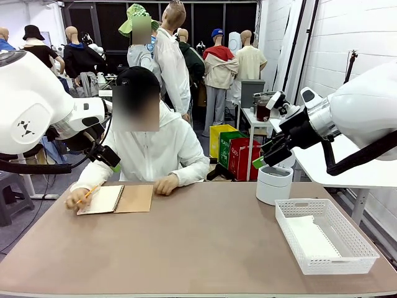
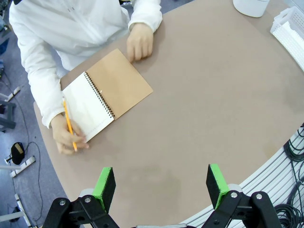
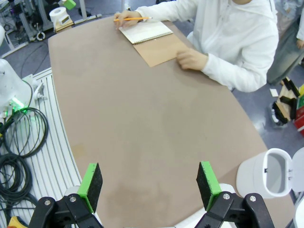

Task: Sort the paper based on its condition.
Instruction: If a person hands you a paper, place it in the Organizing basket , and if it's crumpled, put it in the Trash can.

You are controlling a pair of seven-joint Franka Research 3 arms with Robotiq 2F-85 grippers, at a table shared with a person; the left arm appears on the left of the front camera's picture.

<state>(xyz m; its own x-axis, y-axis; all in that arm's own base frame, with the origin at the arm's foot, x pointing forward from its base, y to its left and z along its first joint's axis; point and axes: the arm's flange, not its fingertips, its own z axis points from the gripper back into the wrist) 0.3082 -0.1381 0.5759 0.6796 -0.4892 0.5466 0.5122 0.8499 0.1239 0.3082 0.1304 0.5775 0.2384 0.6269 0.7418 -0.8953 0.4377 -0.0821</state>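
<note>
Both arms are raised and parked off the work area, likely to leave the person room to write. The left gripper (image 2: 161, 187) hangs above the near table edge with its jaws spread wide and nothing between the green pads (image 2: 105, 185). The right gripper (image 3: 149, 183) is likewise wide open and empty above its own side of the table (image 3: 156, 123).

Far ahead of the left gripper, across the table, lies the spiral notebook (image 2: 107, 95), opened flat with the kraft cover folded out. The person's hand (image 2: 66, 135) holds a yellow pencil (image 2: 69, 124) on the open page; the other hand (image 2: 139, 42) rests at the cover's edge, probably to steady it. The paper to be sorted looks to be that page (image 2: 88, 107), bound in the notebook, so nothing is ready to hand over.

The white mesh basket (image 1: 325, 233) sits below the right gripper in the front view, with a white sheet (image 1: 313, 237) lying inside. A white lidded bin (image 3: 266, 173) stands just beside the right gripper, slot up, probably the other sorting destination.
</note>
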